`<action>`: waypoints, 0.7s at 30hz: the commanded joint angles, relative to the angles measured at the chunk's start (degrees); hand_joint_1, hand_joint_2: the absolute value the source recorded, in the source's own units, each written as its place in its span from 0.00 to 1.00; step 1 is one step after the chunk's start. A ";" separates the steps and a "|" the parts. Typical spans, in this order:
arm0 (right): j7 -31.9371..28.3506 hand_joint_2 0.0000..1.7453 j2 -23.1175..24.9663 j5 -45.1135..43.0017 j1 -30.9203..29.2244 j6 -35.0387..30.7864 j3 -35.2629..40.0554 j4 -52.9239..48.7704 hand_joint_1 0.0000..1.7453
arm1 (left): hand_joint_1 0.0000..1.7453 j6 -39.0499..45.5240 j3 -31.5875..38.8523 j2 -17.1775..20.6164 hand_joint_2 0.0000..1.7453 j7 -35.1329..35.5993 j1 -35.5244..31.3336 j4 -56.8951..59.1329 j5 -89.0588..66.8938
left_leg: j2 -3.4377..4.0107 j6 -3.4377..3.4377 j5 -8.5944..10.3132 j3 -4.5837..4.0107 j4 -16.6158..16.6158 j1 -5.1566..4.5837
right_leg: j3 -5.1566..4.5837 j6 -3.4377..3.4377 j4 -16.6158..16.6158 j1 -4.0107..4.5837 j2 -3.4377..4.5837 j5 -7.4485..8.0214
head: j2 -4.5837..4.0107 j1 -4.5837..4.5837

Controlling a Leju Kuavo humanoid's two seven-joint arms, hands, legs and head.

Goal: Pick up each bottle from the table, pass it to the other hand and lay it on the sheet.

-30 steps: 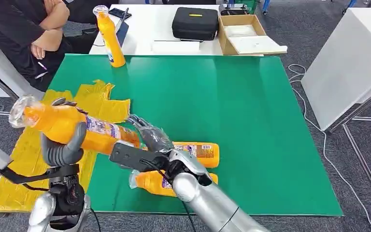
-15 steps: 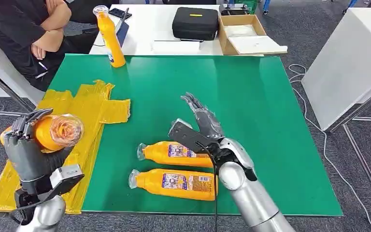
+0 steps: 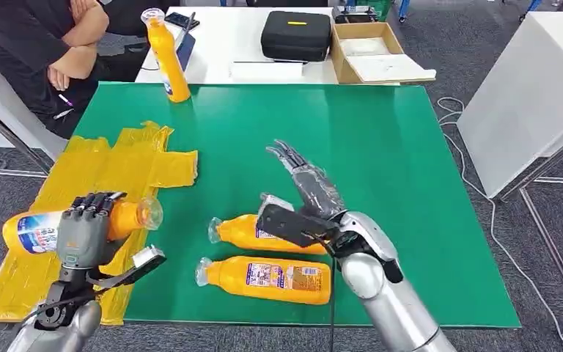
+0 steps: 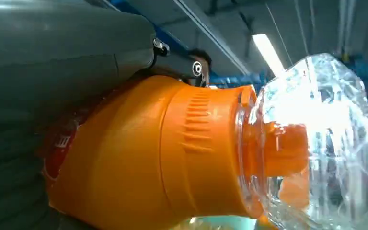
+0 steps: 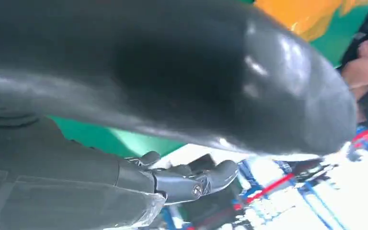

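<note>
Bottle (image 3: 73, 221) gripped by left hand (image 3: 84, 233); right hand (image 3: 308, 192) fingers (image 3: 286, 155) spread, empty.

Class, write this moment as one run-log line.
left hand: holds bottle above yellow sheet | right hand: open | table: two bottles lying

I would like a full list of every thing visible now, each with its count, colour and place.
held bottle: 1, orange with clear cap, in the left hand over the yellow sheet
lying bottles: 2, orange, on the green mat near its front edge
upright bottle: 1, orange, at the mat's far left corner
yellow sheet: 1, crumpled, along the mat's left side
green mat: 1, covering the table
black case: 1, on the white table behind
cardboard box: 1, brown, beside the case
person: 1, dark clothes, seated far left
left hand: 1, grips the held bottle
right hand: 1, fingers spread, above the mat
</note>
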 commanded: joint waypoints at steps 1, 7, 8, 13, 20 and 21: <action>-1.34 0.00 -6.31 -1.48 0.28 -0.26 6.45 -3.24 0.00 | 1.00 0.50 -5.34 2.81 1.00 -1.57 -3.22 15.07 -0.05 | -0.10 -0.06 0.00 0.11 -0.05 -0.02 | 0.14 -0.01 -0.04 -0.02 -0.12 -0.03 | 0.00 -0.02; -1.03 0.00 -9.10 -1.21 0.70 -0.30 11.03 -4.50 0.00 | 1.00 0.50 -8.32 2.61 1.00 -2.14 -4.35 21.67 -1.44 | -0.13 -0.07 0.00 0.18 -0.08 -0.03 | 0.22 -0.01 -0.08 -0.02 -0.15 -0.04 | 0.00 -0.02; -1.03 0.00 -9.10 -1.21 0.70 -0.30 11.03 -4.50 0.00 | 1.00 0.50 -8.32 2.61 1.00 -2.14 -4.35 21.67 -1.44 | -0.21 -0.16 -0.05 0.38 -0.10 -0.01 | 0.45 -0.03 -0.12 0.00 -0.26 -0.10 | 0.00 -0.02; -0.81 0.00 -9.30 -1.11 0.80 -0.19 11.47 -4.97 0.00 | 0.79 0.19 -8.52 2.45 1.00 -1.99 -4.77 22.84 -1.22 | -0.10 -0.07 -0.01 0.09 -0.02 -0.02 | 0.12 -0.01 -0.02 -0.02 -0.11 -0.04 | 0.00 -0.04; 9.23 1.00 -17.44 3.07 6.09 -3.35 16.92 -12.18 0.00 | 0.00 0.50 -6.91 1.80 0.00 -3.27 0.44 16.44 9.77 | -0.23 -0.08 -0.07 0.29 -0.08 -0.02 | 0.37 0.00 -0.12 -0.01 -0.27 -0.11 | 0.00 -0.04; 10.62 1.00 -19.27 6.08 7.10 -4.84 17.60 -13.20 0.00 | 0.00 0.50 -4.40 1.35 0.00 -5.84 2.88 11.44 14.77 | -0.17 -0.06 -0.08 0.24 -0.05 -0.01 | 0.32 0.01 -0.11 0.00 -0.18 -0.09 | 0.00 -0.04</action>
